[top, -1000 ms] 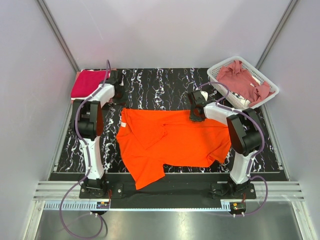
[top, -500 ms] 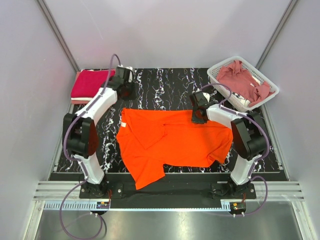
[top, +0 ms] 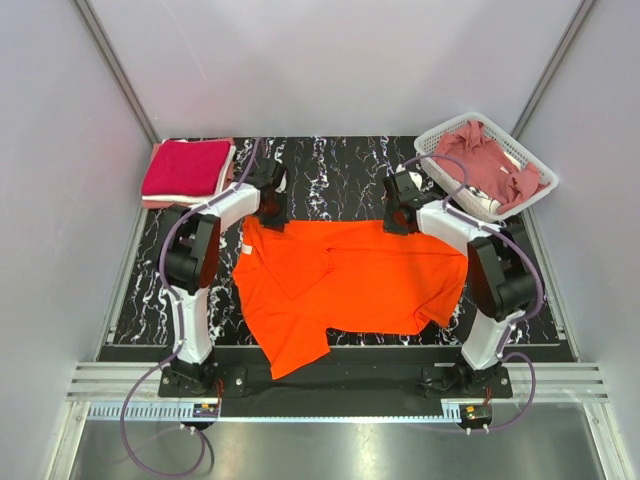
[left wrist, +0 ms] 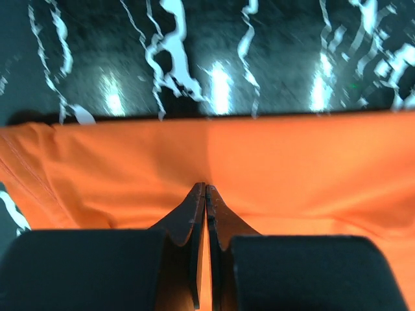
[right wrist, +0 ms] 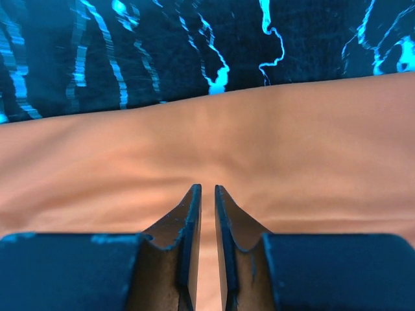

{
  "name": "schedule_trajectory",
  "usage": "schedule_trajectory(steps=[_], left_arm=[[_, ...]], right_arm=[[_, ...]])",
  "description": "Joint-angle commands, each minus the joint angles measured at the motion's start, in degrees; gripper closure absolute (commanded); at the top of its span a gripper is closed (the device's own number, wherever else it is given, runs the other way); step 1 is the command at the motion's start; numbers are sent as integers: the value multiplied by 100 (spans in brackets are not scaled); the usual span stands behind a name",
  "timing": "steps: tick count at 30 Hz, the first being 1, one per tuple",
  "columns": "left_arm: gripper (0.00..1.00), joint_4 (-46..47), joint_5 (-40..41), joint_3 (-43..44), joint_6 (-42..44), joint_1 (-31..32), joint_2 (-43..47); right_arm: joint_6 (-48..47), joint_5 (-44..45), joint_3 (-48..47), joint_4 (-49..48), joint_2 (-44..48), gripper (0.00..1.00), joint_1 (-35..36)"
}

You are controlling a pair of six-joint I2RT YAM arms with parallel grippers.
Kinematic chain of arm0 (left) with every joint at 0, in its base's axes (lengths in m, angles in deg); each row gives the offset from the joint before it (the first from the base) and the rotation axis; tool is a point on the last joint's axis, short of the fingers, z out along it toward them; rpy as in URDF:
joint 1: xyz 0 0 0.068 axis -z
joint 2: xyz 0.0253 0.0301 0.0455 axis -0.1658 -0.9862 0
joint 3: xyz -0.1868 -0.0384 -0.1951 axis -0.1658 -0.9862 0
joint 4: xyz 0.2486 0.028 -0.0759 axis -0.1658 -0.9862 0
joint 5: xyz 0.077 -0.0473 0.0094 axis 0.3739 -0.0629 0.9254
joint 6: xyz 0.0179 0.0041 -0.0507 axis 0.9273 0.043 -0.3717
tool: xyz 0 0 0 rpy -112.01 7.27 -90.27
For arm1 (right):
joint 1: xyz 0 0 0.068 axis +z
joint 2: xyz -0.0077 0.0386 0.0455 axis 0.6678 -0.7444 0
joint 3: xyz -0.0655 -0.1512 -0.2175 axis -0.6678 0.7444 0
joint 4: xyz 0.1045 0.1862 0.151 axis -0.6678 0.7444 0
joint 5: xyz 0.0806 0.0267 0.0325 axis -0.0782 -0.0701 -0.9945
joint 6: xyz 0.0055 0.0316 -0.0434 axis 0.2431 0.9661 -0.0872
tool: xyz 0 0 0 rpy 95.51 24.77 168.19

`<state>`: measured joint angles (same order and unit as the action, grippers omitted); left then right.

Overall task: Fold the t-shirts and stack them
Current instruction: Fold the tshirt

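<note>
One orange t-shirt (top: 350, 285) spread; one rose t-shirt (top: 485, 158) (in basket (top: 430, 143)).

Matt cloth t-shirt (top: 340, 280), glossy table (top: 330, 170)

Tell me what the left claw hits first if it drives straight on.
Most likely the orange shirt: the left claw has its tips shut and points at the cloth near its far edge. The table lies just beyond, though depth is hard to judge.
</note>
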<state>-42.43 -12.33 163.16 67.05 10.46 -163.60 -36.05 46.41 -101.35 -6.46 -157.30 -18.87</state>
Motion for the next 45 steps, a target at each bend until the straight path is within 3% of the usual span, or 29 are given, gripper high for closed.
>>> schedule_trajectory(steps=[1, 8, 16, 23, 28, 32, 36, 39, 45], left_arm=[[94, 39, 321, 279, 72, -41, -148], [94, 21, 664, 366, 177, -269, -367], [94, -418, 629, 1491, 344, -542, -983], [92, -542, -21, 1518, 625, -437, -71], [91, -620, -13, 1070, 626, -252, 1081], [89, -665, -285, 439, 635, 116, 2221], [86, -525, -22, -833, 424, 809, 3234], [85, -340, 84, -1564, 371, 1170, 3928], [82, 704, -582, -2902, 63, 1190, 4852]], right_arm=[[-31, 96, -248, 20, -371, 80, -44], [-224, 78, -590, 20, -985, 80, -70], [-866, -2, -1531, 283, -1795, 80, -105], [-815, 227, -1734, 652, -990, 77, -105], [-6, -279, -1480, 1047, 223, 69, -114], [872, -739, -665, 1320, 1086, 65, -114], [2897, -441, 154, 2171, 1886, 66, -114], [3885, -352, 752, 3121, 2475, 66, -132], [5380, 25, 2290, 3562, 3872, 64, -237]])
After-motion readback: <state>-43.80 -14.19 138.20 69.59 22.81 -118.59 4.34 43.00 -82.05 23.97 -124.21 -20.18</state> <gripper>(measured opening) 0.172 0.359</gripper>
